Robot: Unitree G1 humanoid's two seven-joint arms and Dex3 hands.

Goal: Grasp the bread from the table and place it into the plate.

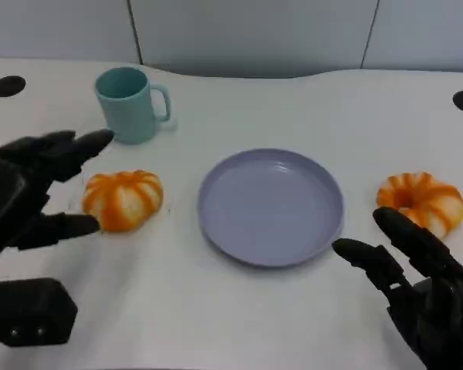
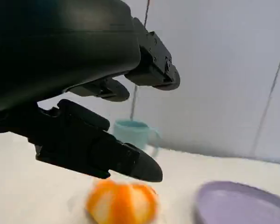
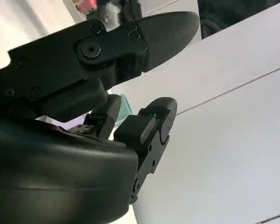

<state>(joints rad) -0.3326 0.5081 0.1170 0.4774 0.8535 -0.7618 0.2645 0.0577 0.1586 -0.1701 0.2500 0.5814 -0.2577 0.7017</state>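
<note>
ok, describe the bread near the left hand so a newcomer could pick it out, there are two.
Start at the purple plate in the middle of the white table. On the side with the teal mug, an orange-and-white ridged bread lies near the spread fingers of the left hand, untouched. The other bread lies across the plate, ring-shaped, by the right hand.

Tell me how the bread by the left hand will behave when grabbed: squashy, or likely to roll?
The bread looks puffy and domed, so probably light and soft; a firm squeeze may dent it. It seems to sit on a flat base, so rolling looks unlikely, though a nudge from the open left hand could slide it across the smooth table.
</note>
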